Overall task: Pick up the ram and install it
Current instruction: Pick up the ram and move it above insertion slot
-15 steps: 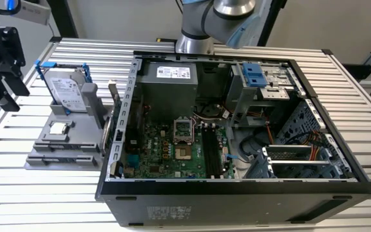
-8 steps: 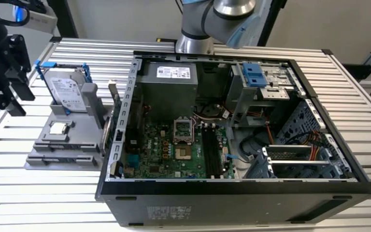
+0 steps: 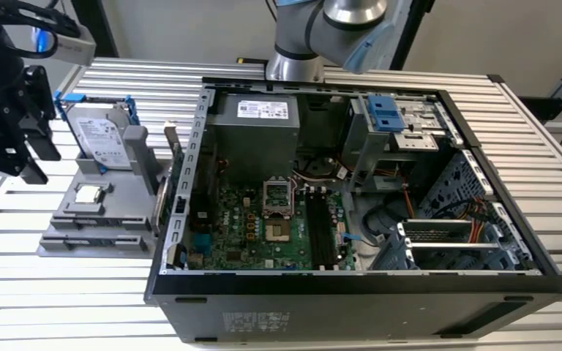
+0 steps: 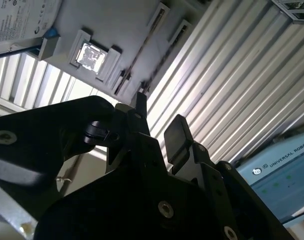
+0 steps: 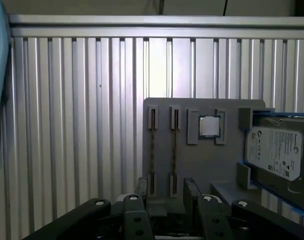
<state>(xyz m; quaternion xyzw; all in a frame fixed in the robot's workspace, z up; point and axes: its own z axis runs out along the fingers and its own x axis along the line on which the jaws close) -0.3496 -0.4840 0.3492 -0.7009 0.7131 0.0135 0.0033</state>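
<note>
Gripper (image 5: pixel 167 194): spread wide and empty. Its two fingers (image 5: pixel 192 190) stand well apart, with nothing between them.
Gripper place: in the exterior view it hangs at the view's left edge (image 3: pixel 15 164), above the table (image 3: pixel 27 292) and beside the holder (image 3: pixel 71 210). It touches none of the parts.
Ram (image 5: pixel 152 150): two thin sticks, seen edge-on in the first wrist view. Each stands in its own slot of the holder, and they are side by side. Both are still seated.
Holder: one grey block on the table, to the exterior view's left of the case (image 3: pixel 359 300).
Processor (image 5: pixel 209 126): one, square and silver, in its recess between the ram and the drive.
Drive (image 5: pixel 277 150): one, silver with blue rails, at the holder's far end from the ram.
Case: one, lying open with its green board facing up.
Arms (image 3: pixel 320 36): two, one rising behind the case, the other carrying the gripper.
</note>
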